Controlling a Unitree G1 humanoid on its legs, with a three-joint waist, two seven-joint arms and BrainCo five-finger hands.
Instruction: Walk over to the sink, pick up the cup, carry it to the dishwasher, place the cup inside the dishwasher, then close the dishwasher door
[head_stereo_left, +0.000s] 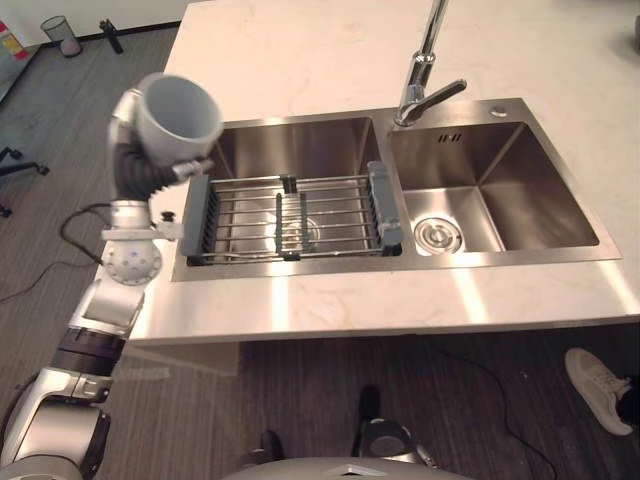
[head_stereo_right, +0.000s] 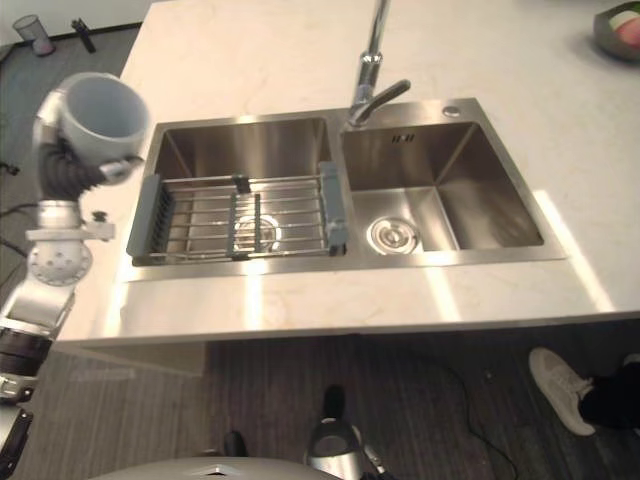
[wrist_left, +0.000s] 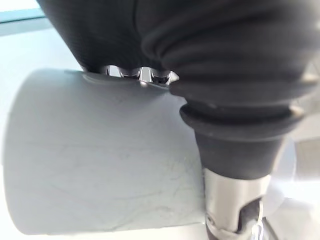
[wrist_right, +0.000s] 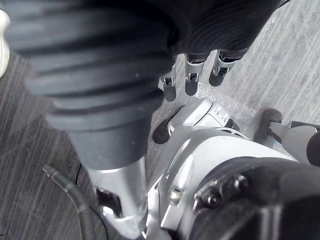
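You have the pale grey cylindrical cup (head_stereo_left: 178, 115) lifted clear, so the pick-up looks done and the carry to the dishwasher is in hand. Your left hand (head_stereo_left: 140, 165) is raised beside the left end of the stainless double sink (head_stereo_left: 500, 190), fingers (wrist_left: 140, 75) clamped round the cup's wall, its mouth tipped sideways. Next, turn away while keeping that grip firm. Your right hand (wrist_right: 192, 70) hangs low, fingers loose and apart, holding nothing.

I can read no text, label, number or sign from here, not on the cup (head_stereo_left: 178, 118), sink (head_stereo_left: 540, 195) or counter (head_stereo_left: 300, 60).
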